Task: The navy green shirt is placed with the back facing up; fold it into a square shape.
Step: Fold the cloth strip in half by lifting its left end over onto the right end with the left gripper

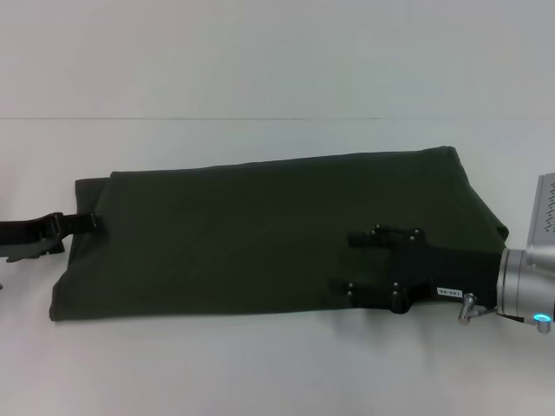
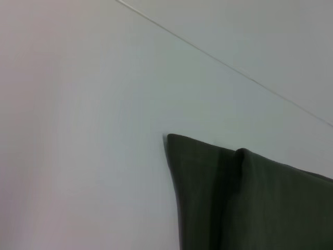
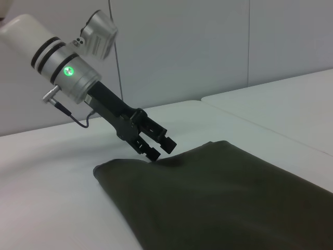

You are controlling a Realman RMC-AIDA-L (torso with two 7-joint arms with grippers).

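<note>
Bare white table (image 1: 260, 52) lies open beyond and around both sets of jaws; only the folded navy green shirt (image 1: 260, 234) blocks, under the right gripper (image 1: 355, 264) and touching the left gripper (image 3: 158, 146)

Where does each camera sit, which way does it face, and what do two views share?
Head view: on the robot's head, looking down at the navy green shirt on the white table; left gripper at the shirt's left end, right gripper open above its right part.
Left wrist view: on the left wrist, facing one shirt corner and table; no robot parts show.
Right wrist view: on the right wrist, looking along the shirt toward the left gripper.
Shared: head and right wrist views both show the left gripper.
</note>
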